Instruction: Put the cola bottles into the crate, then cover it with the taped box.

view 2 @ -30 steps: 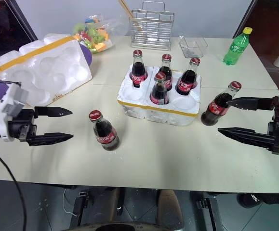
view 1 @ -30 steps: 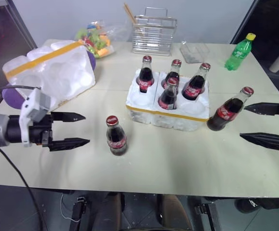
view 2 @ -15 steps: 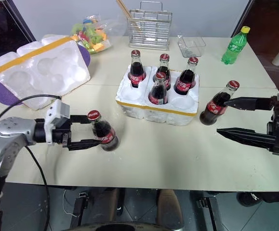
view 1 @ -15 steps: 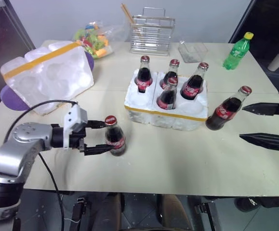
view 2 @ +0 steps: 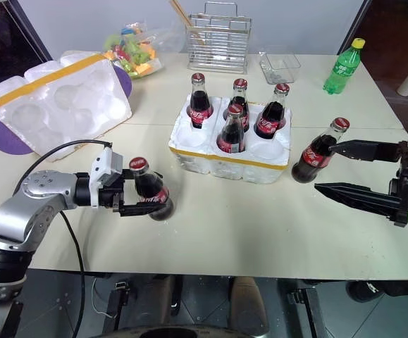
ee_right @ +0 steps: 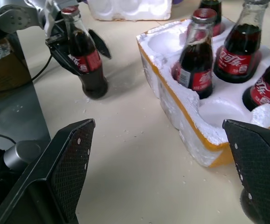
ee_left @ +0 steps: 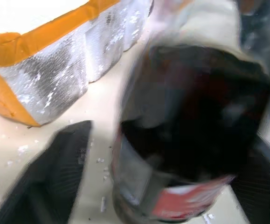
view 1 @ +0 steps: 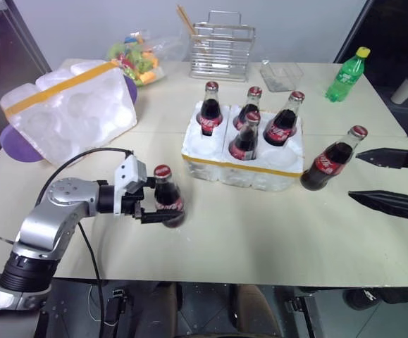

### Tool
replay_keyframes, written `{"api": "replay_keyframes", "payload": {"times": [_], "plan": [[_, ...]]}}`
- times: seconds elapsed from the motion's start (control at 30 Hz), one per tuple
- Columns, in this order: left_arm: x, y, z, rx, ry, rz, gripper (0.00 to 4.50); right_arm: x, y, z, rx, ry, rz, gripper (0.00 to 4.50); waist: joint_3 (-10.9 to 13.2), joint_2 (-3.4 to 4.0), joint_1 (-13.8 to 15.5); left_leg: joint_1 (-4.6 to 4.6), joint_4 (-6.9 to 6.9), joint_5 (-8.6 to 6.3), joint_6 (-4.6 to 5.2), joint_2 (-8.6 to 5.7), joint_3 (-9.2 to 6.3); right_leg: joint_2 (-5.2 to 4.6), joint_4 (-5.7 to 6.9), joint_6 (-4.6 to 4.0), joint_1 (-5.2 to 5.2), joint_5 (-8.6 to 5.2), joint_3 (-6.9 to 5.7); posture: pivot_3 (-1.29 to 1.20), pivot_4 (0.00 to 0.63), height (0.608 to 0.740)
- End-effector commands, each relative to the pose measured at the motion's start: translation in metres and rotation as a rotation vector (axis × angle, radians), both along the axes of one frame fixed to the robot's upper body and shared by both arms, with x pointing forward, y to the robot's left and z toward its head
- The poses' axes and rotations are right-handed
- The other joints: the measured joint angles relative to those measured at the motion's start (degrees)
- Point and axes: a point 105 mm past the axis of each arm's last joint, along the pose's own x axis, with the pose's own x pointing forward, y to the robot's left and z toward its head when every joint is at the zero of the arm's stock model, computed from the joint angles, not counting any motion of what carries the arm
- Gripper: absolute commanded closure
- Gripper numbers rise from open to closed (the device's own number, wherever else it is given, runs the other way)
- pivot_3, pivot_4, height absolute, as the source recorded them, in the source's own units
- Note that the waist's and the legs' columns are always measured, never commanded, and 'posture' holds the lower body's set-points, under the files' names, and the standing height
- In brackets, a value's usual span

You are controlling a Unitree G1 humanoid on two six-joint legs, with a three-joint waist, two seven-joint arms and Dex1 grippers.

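Standing upright on the tabletop (view 1: 260, 239) at the crate's (view 1: 244, 166) 8 o'clock, one cola bottle (view 1: 165, 204) sits between the left gripper's (view 1: 154, 200) jaws, which bracket its body, while the right gripper (view 1: 383, 179) jaws stand wide apart beside another bottle (view 1: 330, 163).

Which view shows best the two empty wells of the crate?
The right wrist view: both empty wells of the crate lie open from close. Both eye views show them smaller, between the bottles. The left wrist view gives just its taped side.
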Motion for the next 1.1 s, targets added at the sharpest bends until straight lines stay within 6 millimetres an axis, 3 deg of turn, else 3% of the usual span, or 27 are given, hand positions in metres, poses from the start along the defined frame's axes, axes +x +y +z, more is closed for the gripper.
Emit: {"api": "replay_keyframes", "payload": {"times": [0.03, 0.17, 0.27, 0.47, 0.57, 0.67, 0.77, 0.9, 1.1], "plan": [[-0.001, 0.007, 0.010, 0.015, -0.004, -0.007, 1.76, -0.003, 0.000, 0.012, 0.010, -0.063, -0.006, 0.00, 0.0, 0.00, -0.1, 0.00, -0.01, 0.00, 0.00, 0.00, 0.00, 0.00, 0.00, 0.00, -0.01, 0.00, 0.00, 0.00, 0.150, 0.739], [-0.006, 0.014, 0.026, 0.004, 0.050, -0.041, 1.76, -0.001, 0.000, 0.012, 0.017, -0.066, -0.014, 0.00, 0.0, 0.00, -0.1, 0.00, -0.03, 0.00, 0.00, 0.00, 0.00, 0.00, 0.00, 0.00, -0.03, 0.00, 0.00, 0.00, 0.150, 0.739], [-0.004, 0.019, 0.064, -0.084, 0.093, -0.070, 1.76, 0.001, 0.000, 0.010, 0.022, -0.066, -0.019, 0.00, 0.0, -0.02, 0.0, -0.08, -0.01, 0.00, 0.00, 0.00, -0.01, 0.01, 0.01, 0.00, -0.09, 0.00, -0.01, 0.00, 0.150, 0.739], [0.049, 0.017, 0.146, -0.316, -0.033, 0.021, 1.76, 0.004, 0.000, 0.009, 0.036, -0.076, -0.030, 0.00, 0.1, -0.13, 1.1, -0.17, 0.14, 0.00, 0.01, -0.02, -0.05, 0.01, 0.00, 0.21, -0.04, 0.10, -0.06, 0.00, 0.150, 0.739], [0.078, 0.004, 0.164, -0.345, -0.121, 0.063, 1.76, 0.004, 0.001, 0.008, 0.042, -0.084, -0.035, 0.00, 0.1, -0.12, 1.2, -0.12, 0.10, 0.00, 0.01, -0.03, -0.05, 0.01, 0.03, 0.28, -0.02, 0.12, -0.08, 0.00, 0.150, 0.739], [0.093, -0.014, 0.165, -0.348, -0.139, 0.032, 1.76, 0.003, 0.002, 0.008, 0.050, -0.092, -0.046, 0.00, 0.1, -0.12, 1.2, -0.13, 0.02, 0.01, 0.01, -0.03, -0.05, 0.02, 0.05, 0.28, -0.07, 0.12, -0.08, 0.00, 0.150, 0.739], [0.104, -0.039, 0.149, -0.289, -0.149, -0.031, 1.76, 0.000, 0.001, 0.007, 0.057, -0.096, -0.071, 0.00, 0.1, -0.13, 1.1, -0.18, -0.03, 0.00, 0.02, -0.03, -0.04, 0.02, 0.05, 0.29, -0.16, 0.13, -0.08, 0.00, 0.150, 0.739], [0.110, -0.056, 0.132, -0.242, -0.138, -0.074, 1.76, -0.004, 0.001, 0.004, 0.060, -0.097, -0.094, 0.00, 0.1, -0.14, 1.0, -0.26, -0.07, 0.00, 0.02, -0.03, -0.04, 0.02, 0.05, 0.29, -0.26, 0.13, -0.08, 0.00, 0.150, 0.739], [0.115, -0.065, 0.083, 0.003, -0.234, -0.121, 1.76, -0.007, -0.002, 0.001, 0.072, -0.096, -0.137, 0.00, 0.1, -0.15, 0.9, -0.24, -0.06, 0.00, 0.02, -0.03, -0.04, 0.02, 0.06, 0.29, -0.26, 0.13, -0.07, 0.00, 0.150, 0.739]]}}
